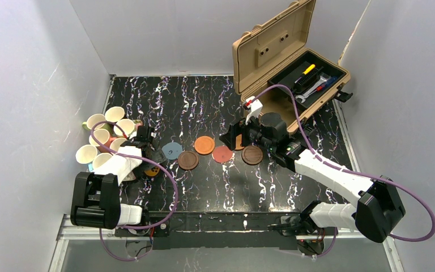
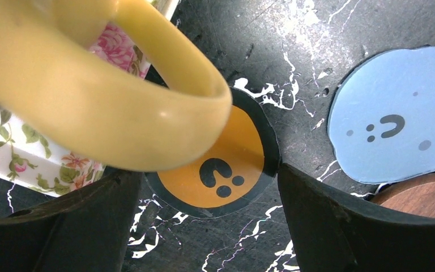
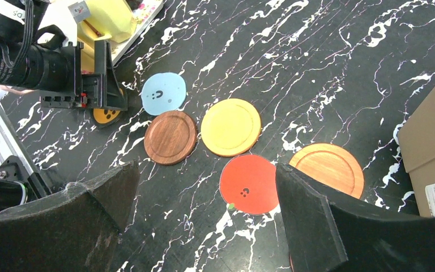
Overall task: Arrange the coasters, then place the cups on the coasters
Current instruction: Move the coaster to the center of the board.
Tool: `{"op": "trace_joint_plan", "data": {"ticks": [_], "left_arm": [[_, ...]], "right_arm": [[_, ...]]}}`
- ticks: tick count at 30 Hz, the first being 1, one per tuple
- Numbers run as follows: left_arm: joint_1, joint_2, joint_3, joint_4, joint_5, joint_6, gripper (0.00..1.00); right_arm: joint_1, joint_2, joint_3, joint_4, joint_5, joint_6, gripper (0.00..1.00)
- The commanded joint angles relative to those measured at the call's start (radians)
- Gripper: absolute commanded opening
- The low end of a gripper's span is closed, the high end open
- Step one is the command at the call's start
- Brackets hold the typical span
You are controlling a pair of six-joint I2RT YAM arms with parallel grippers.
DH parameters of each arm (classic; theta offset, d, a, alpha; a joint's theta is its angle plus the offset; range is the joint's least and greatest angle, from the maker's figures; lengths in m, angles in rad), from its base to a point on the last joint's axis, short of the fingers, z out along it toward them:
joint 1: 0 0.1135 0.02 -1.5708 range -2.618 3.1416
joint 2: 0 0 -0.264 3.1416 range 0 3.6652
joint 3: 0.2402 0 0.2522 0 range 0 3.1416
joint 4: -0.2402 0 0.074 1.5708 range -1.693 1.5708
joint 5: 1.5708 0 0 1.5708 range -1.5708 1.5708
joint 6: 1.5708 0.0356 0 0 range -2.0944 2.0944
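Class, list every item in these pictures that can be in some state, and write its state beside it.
Toolbox: lid open, tools inside.
Left end effector: open.
Right end effector: open, empty.
Coasters: flat on the table, bare where visible.
Cups: upright, empty, bunched together.
Yellow cup: beside the left end effector, not clamped.

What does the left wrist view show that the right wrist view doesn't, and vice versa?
Only left wrist: the yellow mug's handle, close up. Only right wrist: the yellow-orange coaster, red coaster, orange-brown wooden coaster and tan case. Both: the grey-blue coaster, the orange coaster with a dark mark, and the dark brown wooden coaster.
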Motion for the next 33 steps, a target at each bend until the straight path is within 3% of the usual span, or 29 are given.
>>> {"op": "trace_joint_plan", "data": {"ticks": [1, 33], "left_arm": [[-0.022, 0.028, -0.027, -0.003, 0.107, -0.007, 0.86], [-0.115, 0.034, -0.035, -0.031, 0.143, 0.005, 0.83]], "right_arm": [[-0.002, -0.003, -0.01, 0.052, 0.004, -0.012, 0.99], [-0.002, -0.015, -0.014, 0.055, 0.011, -0.009, 0.99]]}}
